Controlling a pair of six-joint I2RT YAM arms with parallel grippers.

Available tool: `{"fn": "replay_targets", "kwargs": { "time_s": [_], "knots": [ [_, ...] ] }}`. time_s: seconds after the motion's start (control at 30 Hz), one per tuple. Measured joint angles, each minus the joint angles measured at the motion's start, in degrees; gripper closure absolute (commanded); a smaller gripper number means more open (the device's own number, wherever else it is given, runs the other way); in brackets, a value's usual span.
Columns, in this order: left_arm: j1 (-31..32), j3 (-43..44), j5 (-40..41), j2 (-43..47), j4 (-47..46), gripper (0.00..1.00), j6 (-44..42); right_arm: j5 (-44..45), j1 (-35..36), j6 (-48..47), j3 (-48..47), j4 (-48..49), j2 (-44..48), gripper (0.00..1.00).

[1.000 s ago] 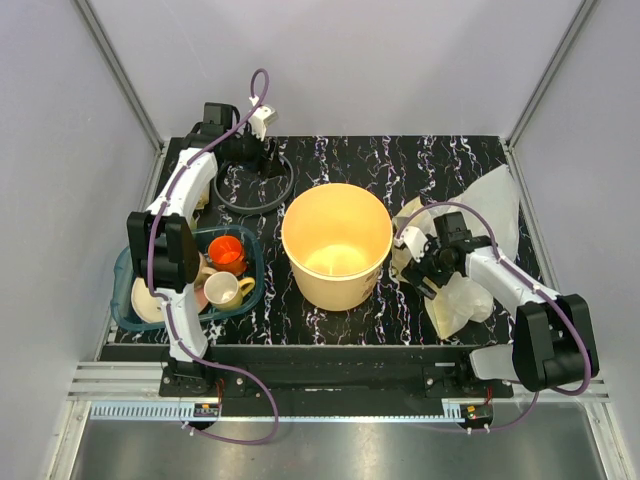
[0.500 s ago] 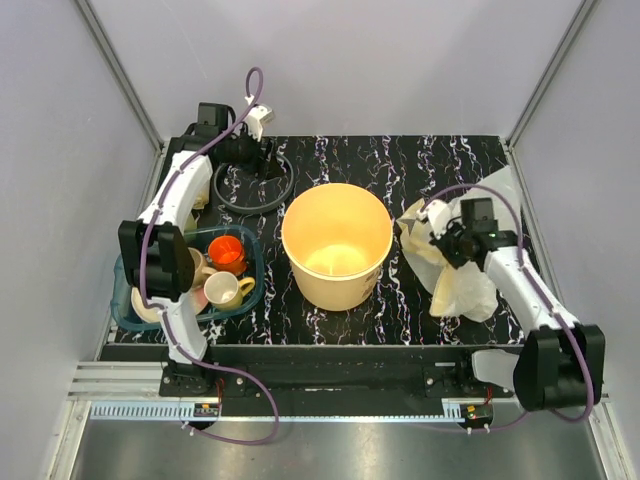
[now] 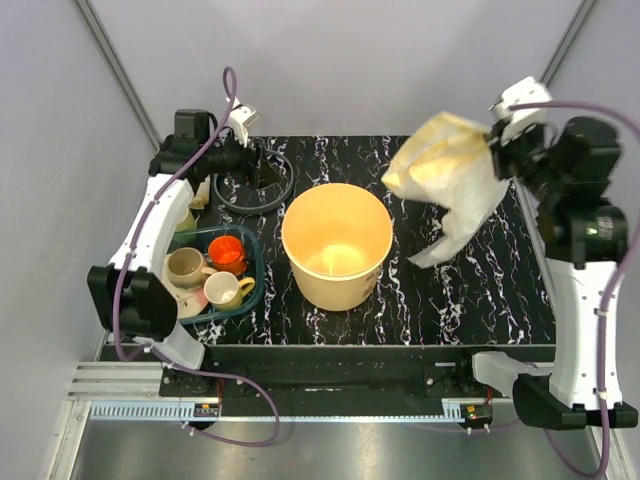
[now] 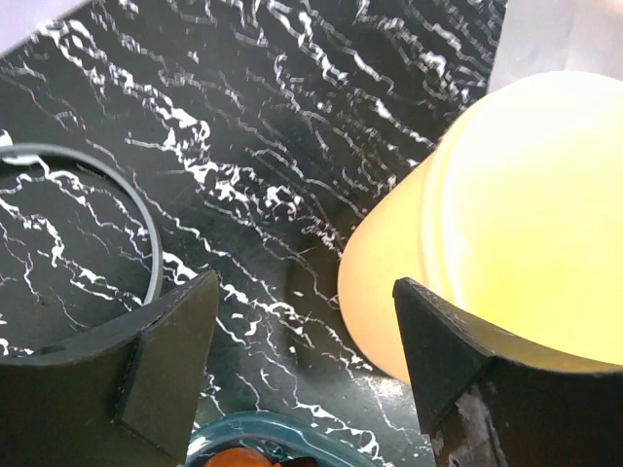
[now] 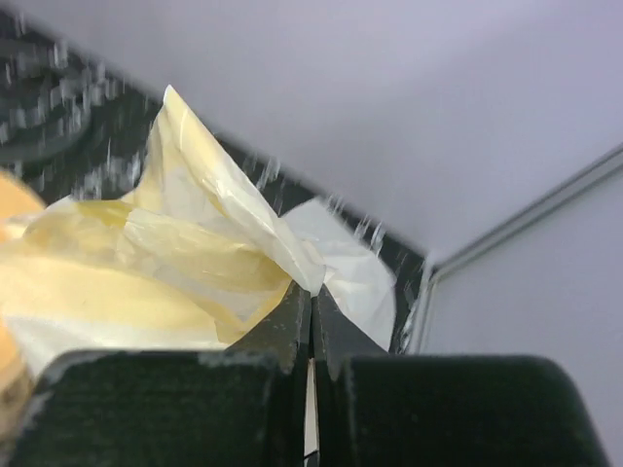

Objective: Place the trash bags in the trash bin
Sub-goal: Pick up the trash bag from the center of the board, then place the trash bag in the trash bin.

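Your right hand (image 5: 311,309) is clenched on a fold of the trash bags (image 3: 447,168), which hang from it in the air, to the right of the trash bin (image 3: 335,292). The film looks crumpled, translucent, pale yellow-white. Your left hand (image 4: 304,331) stands released near the bin.

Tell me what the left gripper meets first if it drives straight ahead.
The left gripper likely meets bare marbled tabletop between the dark ring and the trash bin; depth is unclear.
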State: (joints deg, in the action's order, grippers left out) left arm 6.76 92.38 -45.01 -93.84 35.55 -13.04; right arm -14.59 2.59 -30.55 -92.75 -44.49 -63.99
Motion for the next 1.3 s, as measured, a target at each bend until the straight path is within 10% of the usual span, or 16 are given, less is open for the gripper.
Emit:
{"fn": "replay_targets", "kwargs": {
  "time_s": [0.47, 0.73, 1.23, 1.3],
  "knots": [
    [1.8, -8.2, -6.5, 19.4, -16.4, 0.05, 13.4, -13.6, 0.0, 23.7, -54.6, 8.7, -13.6, 1.0],
    [9.0, -17.7, -4.9, 24.8, -30.3, 0.01, 16.6, -28.7, 0.0, 45.0, -56.3, 23.5, -18.6, 1.0],
    [6.0, -6.8, 0.5, 13.1, -51.0, 0.01, 10.9, -37.0, 0.8, 75.4, -60.7, 42.3, -28.1, 1.0],
    [6.6, -5.0, 0.5, 10.9, -51.7, 0.24, 9.6, -37.1, 2.4, 77.1, -60.8, 43.3, -28.8, 1.0]
  ]
}}
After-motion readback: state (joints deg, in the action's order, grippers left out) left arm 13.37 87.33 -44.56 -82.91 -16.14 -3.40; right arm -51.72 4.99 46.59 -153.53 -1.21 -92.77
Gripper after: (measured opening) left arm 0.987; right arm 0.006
